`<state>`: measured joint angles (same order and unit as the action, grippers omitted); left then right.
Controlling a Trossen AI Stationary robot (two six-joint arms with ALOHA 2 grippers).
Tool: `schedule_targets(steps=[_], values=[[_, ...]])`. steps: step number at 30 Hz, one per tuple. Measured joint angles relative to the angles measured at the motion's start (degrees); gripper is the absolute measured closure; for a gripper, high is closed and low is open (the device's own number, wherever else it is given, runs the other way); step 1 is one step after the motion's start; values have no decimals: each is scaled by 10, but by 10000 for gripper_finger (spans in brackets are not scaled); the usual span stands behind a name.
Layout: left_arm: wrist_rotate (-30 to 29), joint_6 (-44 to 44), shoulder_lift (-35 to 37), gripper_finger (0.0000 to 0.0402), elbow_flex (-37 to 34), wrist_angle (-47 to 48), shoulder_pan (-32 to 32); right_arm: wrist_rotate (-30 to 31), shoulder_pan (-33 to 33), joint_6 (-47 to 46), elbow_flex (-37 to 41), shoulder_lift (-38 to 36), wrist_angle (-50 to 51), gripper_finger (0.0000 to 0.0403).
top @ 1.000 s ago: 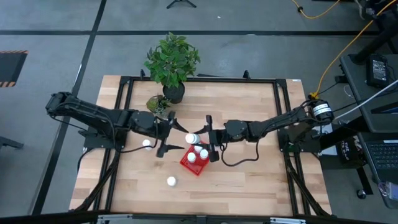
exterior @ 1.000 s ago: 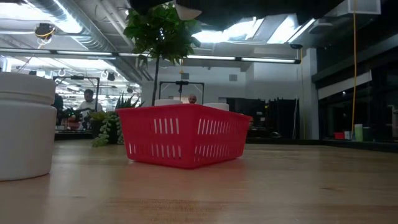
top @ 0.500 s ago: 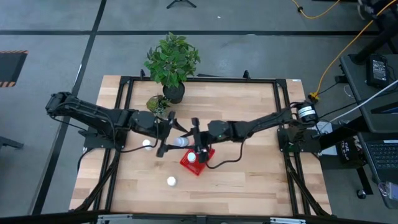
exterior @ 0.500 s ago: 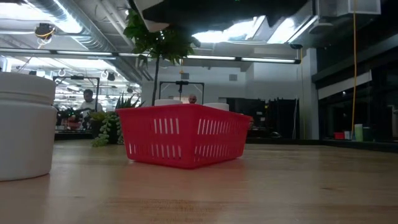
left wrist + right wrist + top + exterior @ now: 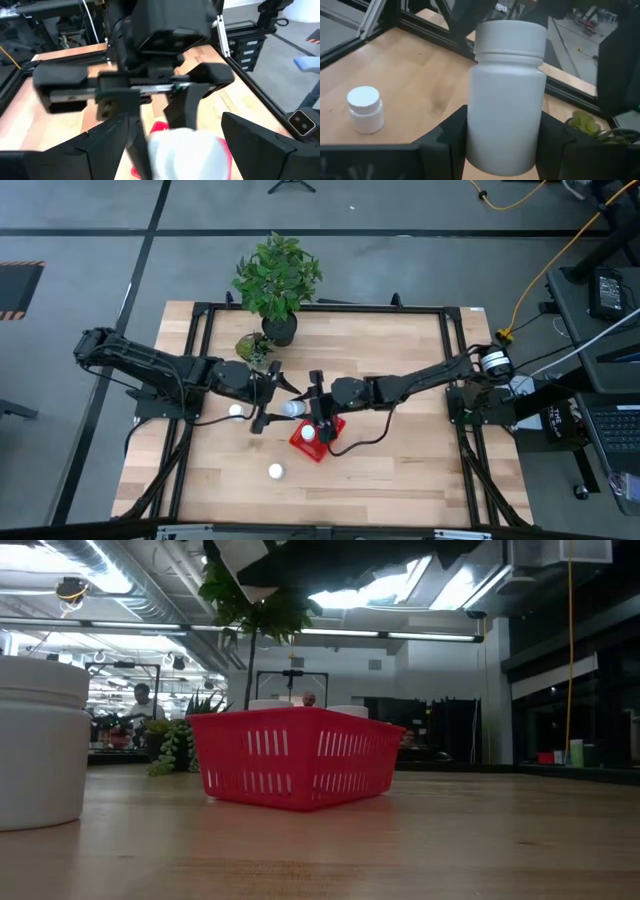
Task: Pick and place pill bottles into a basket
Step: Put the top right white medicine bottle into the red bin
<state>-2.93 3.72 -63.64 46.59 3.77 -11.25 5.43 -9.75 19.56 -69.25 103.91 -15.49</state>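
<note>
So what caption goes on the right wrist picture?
Right gripper holds an upright white pill bottle; another bottle stands on the table.
</note>
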Motion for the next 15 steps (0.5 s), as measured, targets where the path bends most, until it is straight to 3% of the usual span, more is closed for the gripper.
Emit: schedule_targets(steps=[15], values=[[-1,-11,0,88,0,34,0,25,-3,1,0,-19,22,240]])
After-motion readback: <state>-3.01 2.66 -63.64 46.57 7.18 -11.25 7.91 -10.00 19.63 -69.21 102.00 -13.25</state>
